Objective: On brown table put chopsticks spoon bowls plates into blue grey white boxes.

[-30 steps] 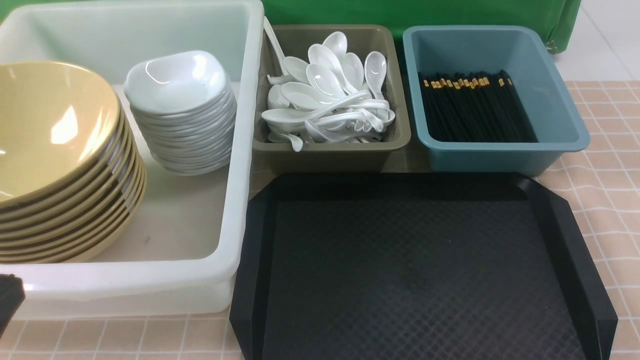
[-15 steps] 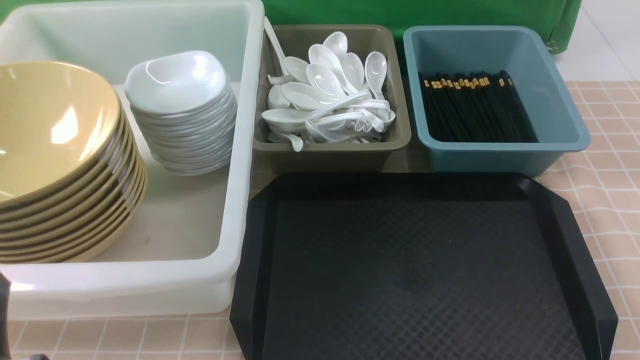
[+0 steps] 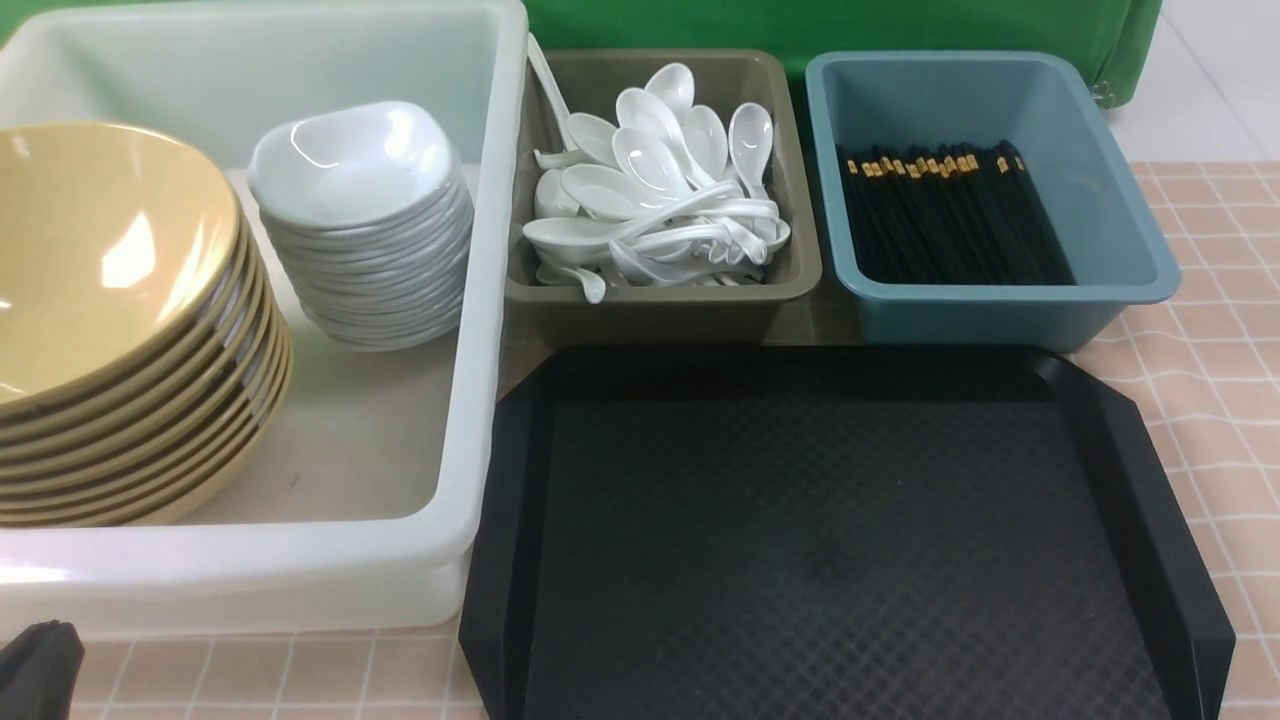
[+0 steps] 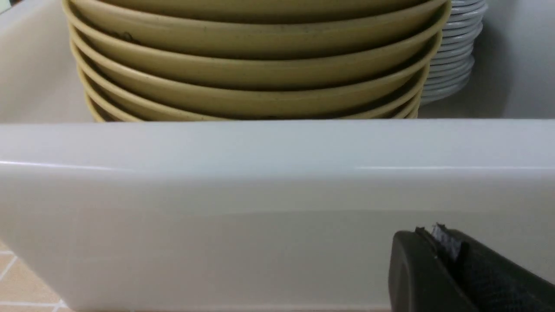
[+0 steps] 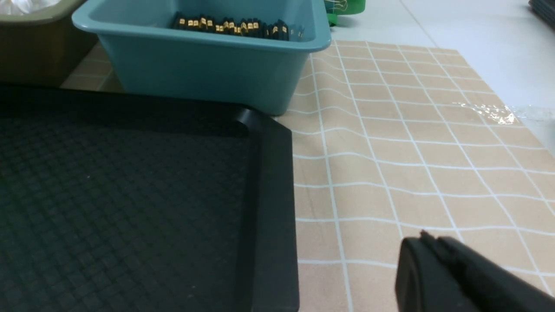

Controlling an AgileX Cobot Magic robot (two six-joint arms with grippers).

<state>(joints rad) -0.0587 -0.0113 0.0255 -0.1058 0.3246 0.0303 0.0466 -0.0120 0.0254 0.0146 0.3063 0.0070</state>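
Observation:
On the brown table (image 3: 1220, 330), the white box (image 3: 490, 300) holds a stack of yellow bowls (image 3: 110, 300) and a stack of white plates (image 3: 360, 200). The grey box (image 3: 660, 315) is piled with white spoons (image 3: 660, 190). Black chopsticks (image 3: 950, 215) lie in the blue box (image 3: 1000, 310). My left gripper (image 4: 429, 234) is shut and empty, low in front of the white box's near wall (image 4: 260, 195), and shows at the front view's lower left corner (image 3: 35, 665). My right gripper (image 5: 427, 238) is shut and empty over bare table (image 5: 412, 143), right of the tray.
A flat black tray (image 3: 830, 540) with a textured floor lies in front of the grey and blue boxes, nothing on it. A green cloth (image 3: 830, 25) hangs behind the boxes. The tablecloth ripples beside the blue box (image 5: 204, 69).
My left gripper has sunk lower at the front view's bottom left corner, in front of the white box. Nothing in the boxes has moved.

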